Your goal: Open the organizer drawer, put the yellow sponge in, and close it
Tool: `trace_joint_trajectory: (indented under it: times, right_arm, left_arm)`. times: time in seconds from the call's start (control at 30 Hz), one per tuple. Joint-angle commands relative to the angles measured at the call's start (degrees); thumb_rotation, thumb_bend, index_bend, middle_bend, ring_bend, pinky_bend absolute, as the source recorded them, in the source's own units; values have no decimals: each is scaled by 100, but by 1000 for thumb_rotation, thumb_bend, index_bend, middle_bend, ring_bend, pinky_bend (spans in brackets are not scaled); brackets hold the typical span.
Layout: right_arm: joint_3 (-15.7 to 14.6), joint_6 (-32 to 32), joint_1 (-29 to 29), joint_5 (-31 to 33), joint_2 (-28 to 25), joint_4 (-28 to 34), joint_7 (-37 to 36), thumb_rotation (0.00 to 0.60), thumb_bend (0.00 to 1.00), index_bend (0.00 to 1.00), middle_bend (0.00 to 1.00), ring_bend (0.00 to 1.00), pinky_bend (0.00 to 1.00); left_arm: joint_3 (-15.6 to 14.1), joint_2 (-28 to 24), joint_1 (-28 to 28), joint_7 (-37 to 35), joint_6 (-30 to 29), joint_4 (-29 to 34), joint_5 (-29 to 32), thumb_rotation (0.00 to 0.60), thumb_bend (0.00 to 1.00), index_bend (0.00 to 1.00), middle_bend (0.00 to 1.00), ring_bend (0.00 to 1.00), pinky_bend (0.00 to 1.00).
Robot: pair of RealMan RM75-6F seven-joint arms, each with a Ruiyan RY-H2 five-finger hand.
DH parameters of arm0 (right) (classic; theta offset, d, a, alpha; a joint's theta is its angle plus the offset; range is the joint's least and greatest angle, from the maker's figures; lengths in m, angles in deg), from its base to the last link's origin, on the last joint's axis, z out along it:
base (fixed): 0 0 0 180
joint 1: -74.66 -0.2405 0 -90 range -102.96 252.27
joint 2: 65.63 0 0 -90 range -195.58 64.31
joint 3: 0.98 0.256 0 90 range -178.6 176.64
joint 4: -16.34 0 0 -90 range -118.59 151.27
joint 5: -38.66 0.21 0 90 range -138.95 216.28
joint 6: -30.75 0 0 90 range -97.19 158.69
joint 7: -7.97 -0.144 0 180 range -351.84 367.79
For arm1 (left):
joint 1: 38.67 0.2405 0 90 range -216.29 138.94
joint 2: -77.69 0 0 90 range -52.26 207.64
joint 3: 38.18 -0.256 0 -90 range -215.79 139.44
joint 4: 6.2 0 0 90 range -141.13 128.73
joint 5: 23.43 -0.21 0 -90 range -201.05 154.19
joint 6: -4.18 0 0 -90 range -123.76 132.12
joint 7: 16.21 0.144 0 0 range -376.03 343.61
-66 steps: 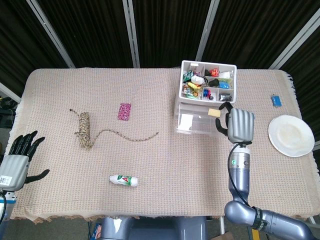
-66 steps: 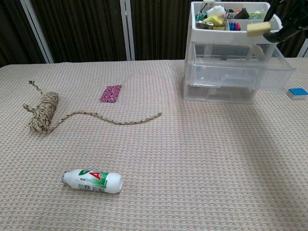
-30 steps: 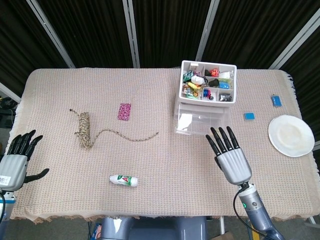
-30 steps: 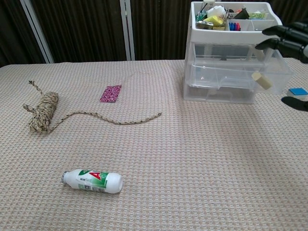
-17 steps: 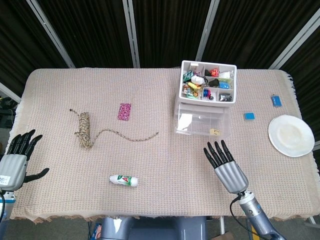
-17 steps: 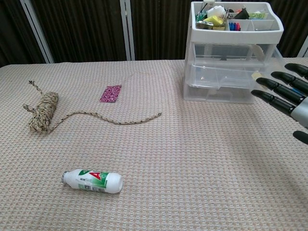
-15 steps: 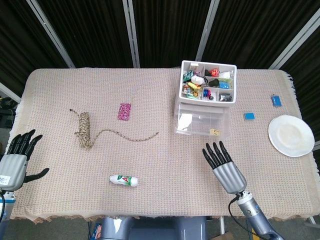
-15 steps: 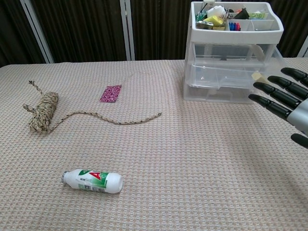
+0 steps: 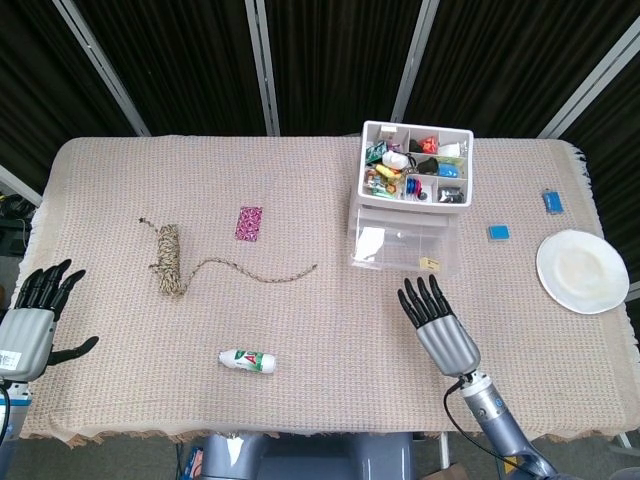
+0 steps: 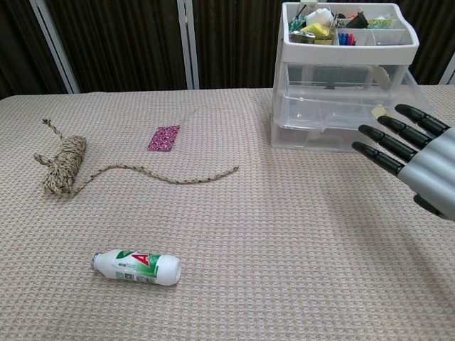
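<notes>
right hand (image 9: pixel 440 330) spread, empty — fronting open drawer (image 9: pixel 405 243) to push it | yellow sponge (image 9: pixel 430 263) inside | left hand (image 9: pixel 30 325) spread, idle at surface edge

Robot hands: appearance
Right hand (image 9: pixel 438 325): ribbed silver-grey back, black fingers (image 10: pixel 387 144), grey wrist tube with a thin black cable alongside; left hand (image 9: pixel 32 322): same silver shell, black fingers, small white label near wrist.
</notes>
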Motion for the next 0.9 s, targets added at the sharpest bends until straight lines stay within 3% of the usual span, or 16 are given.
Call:
trace_joint_trajectory:
  times: [0.03,0.9]
  right_arm:
    - [83,68,-46,56,69,-33,45,600,202,40,0,0,0]
    - [768,658,-580,551,339,8,501,600,201,40,0,0,0]
  left_arm:
    - [0,-2,-1,0,2,1,1,600,179,97,0,0,0]
    - [12,-21,-10,-52,57,28,62,600,179,97,0,0,0]
